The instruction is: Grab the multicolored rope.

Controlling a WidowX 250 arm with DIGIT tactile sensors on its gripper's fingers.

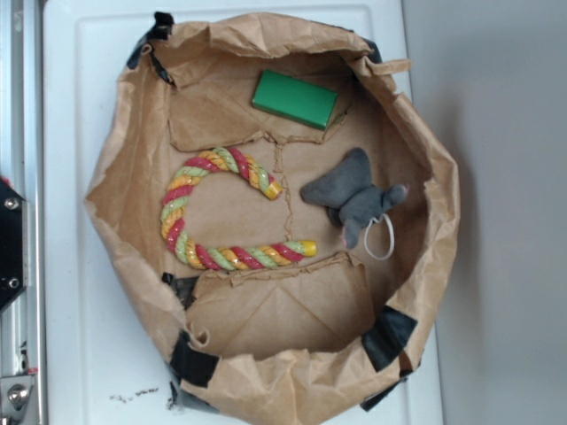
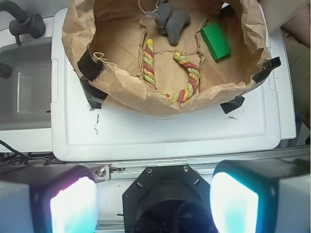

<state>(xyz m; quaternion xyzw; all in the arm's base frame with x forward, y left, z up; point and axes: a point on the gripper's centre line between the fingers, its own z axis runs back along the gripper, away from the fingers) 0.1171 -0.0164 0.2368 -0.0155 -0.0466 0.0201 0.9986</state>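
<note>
Up in the exterior view, a crinkly brown paper bag (image 1: 133, 177) is rolled down like a bowl on a white plastic lid (image 1: 62, 266). Inside on its flat bottom lies the multicolored rope (image 1: 190, 190), thick and twisty, bent in a C with yellow ends. A soft grey plush toy (image 1: 354, 193) with a white string loop sits just to its side, not touching. A smooth green block (image 1: 295, 98) lies near the bag's wall.

Down in the wrist view, the gripper (image 2: 154, 201) hangs over the lid's edge, well apart from the rope (image 2: 187, 80). Its two fingers (image 2: 73, 206) are spread wide and hold nothing. Black tape (image 2: 90, 65) sticks to the bag.
</note>
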